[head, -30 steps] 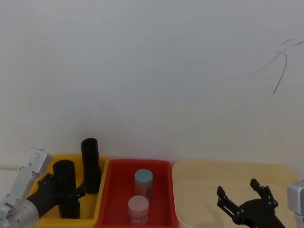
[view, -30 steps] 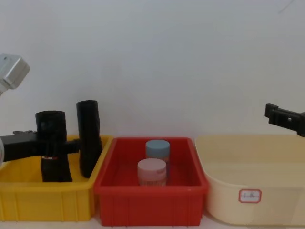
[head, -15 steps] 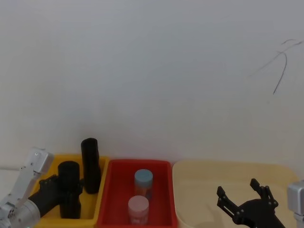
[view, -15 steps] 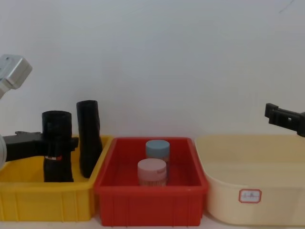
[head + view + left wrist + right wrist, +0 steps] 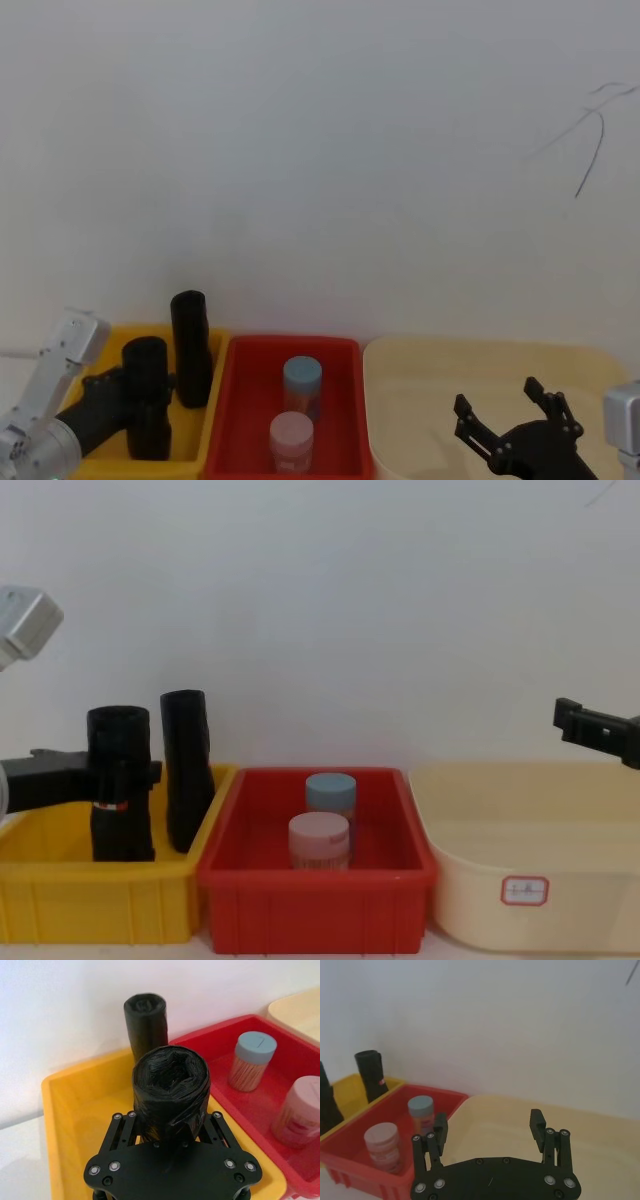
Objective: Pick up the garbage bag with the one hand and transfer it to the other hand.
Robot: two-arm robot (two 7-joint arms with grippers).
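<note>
Chest view has the black two-fingered left gripper [image 5: 125,777] closed round the middle of the garbage bag [image 5: 120,742], a black crinkly plastic roll with a small red-and-white sticker low on its side. The bag stands upright in the yellow plastic bin [image 5: 60,905] just left of the red rectangular plastic tray [image 5: 310,910]. Another black roll of bags [image 5: 187,770] stands between it and the tray, close to the bag but apart from it. Whether the bag's foot is off the bin floor I cannot tell. The right gripper [image 5: 488,1120] hangs over the cream plastic tub [image 5: 560,880] on the tray's right, fingers spread wide with nothing between them.

The lift looks barely begun, if at all. I would raise the bag straight up until its foot clears the bin wall, since the finger on the tray side sits close to the other roll and a sideways pull could topple it. Then carry it across above the red tray and offer a bare end to the waiting fingers — letting go only once they have closed. The plastic probably gives under pressure, so a firm hold matters.

Against a second ago the bag is nearer the red tray and straighter — it leaned then — and its top sits a shade higher; the right gripper has not moved
</note>
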